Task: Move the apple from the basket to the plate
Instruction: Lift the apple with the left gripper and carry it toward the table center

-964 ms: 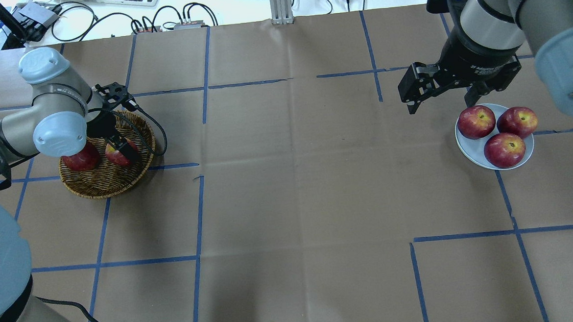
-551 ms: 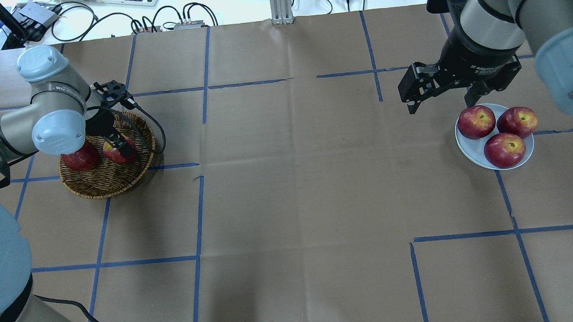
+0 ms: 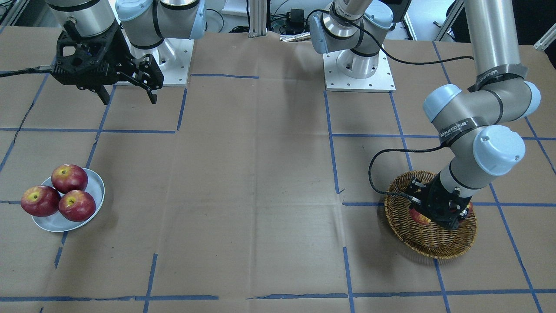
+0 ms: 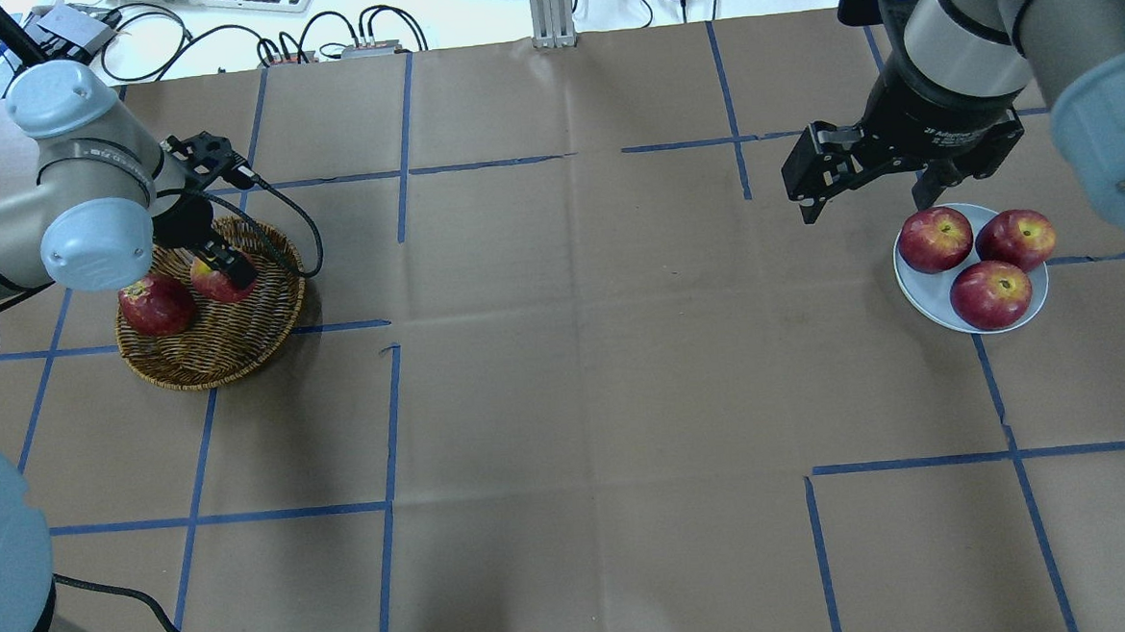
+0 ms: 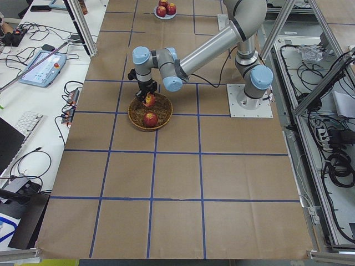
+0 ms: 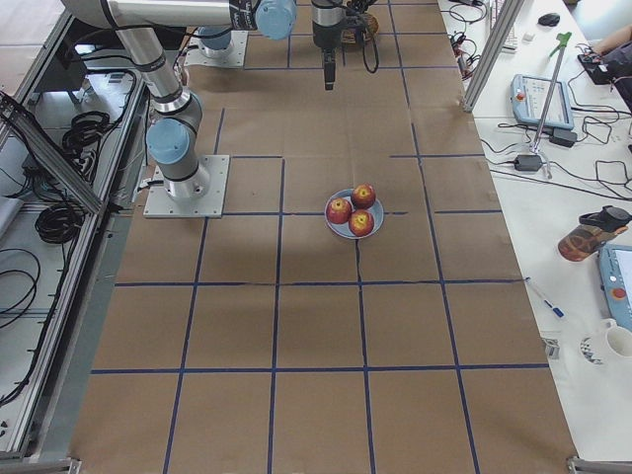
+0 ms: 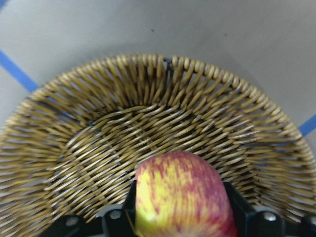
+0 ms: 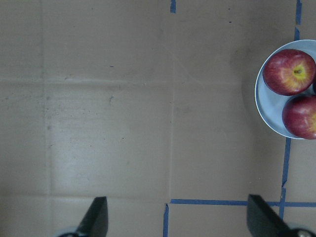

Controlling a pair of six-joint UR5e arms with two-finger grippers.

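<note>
The apple (image 4: 208, 277), red streaked with yellow, is clamped between the fingers of my left gripper (image 4: 223, 274), which is shut on it. It hangs just above the floor of the wicker basket (image 4: 228, 358) at the table's left. The left wrist view shows the apple (image 7: 180, 197) close up between dark fingers (image 7: 236, 205), with basket weave (image 7: 123, 123) below. The pale blue plate (image 4: 918, 299) lies at the far right. My right gripper (image 4: 872, 194) hovers open and empty just left of and behind the plate (image 8: 263, 113), also visible in the right wrist view (image 8: 180, 222).
A darker red apple (image 4: 156, 305) stays in the basket beside the held one. Three deep-red apples (image 4: 990, 292) fill the plate. The left arm's cable (image 4: 298, 229) loops over the basket's rim. Blue tape lines cross the brown paper table.
My left gripper has risen, carrying the streaked apple with it. The right arm has not moved.
</note>
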